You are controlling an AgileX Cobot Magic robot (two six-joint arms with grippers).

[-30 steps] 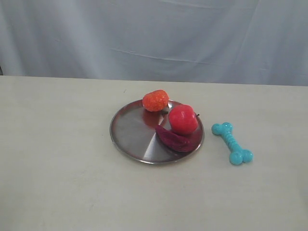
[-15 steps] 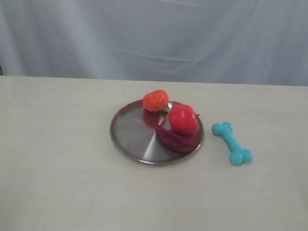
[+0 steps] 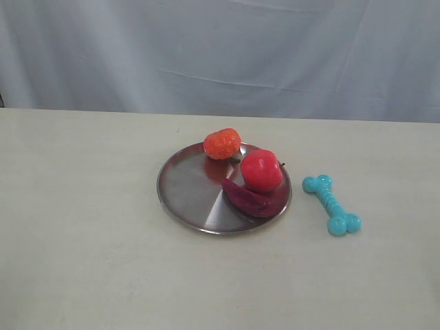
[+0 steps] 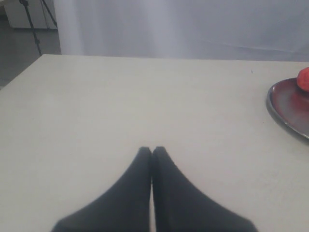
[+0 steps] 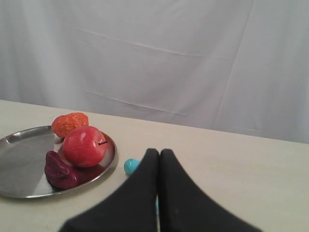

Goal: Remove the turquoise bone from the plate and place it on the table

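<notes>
Left gripper [image 4: 151,151] was recorded with its two dark fingers pressed together, tips touching and pinching nothing, hovering over the table [image 3: 82,240] well to the left of the plate [image 3: 189,189]. Its wrist view caught only part of the plate's rim and a sliver of red. Right gripper [image 5: 158,152] was likewise closed, its fingers meeting along their length with nothing between them, held over the table to the near right of the plate. Bone [image 3: 332,204] lay flat on the table, off the plate and just right of its rim, not touching it. One of its knobbed ends pointed far-left and the other near-right. In the right wrist view one knob showed just beside the fingers and the rest was hidden behind them, but the fingers were not touching the bone. An apple [image 3: 261,170] stood on the right half of the plate. A purple piece [image 3: 251,199] lay against the apple's near side, by the near-right rim. An orange fruit [image 3: 221,143] sat at the far rim, just left of the apple. The plate's left half showed reflective metal. Grey-white cloth [image 3: 206,55] hung behind the table's far edge.
</notes>
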